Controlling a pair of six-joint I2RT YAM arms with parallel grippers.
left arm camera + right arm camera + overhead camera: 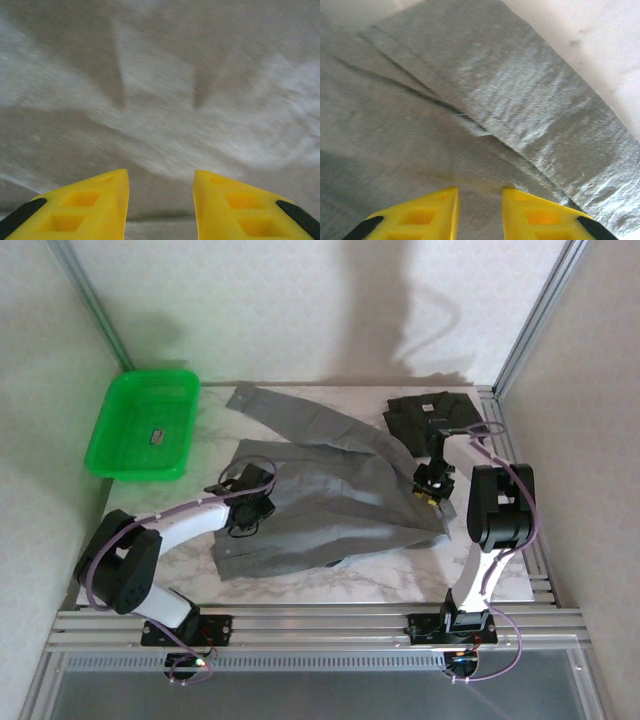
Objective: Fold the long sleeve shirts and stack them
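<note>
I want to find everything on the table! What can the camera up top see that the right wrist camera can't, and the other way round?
Top camera: the green tray, the charcoal shirt at the far right, and the left gripper. Right wrist camera: the cloth's weave and a fold crease up close, just past its yellow fingers. Both: the grey shirt, the white table and the right gripper.

Spread shirt (330, 500) between tray (130, 445), folded shirt (425, 412)
</note>
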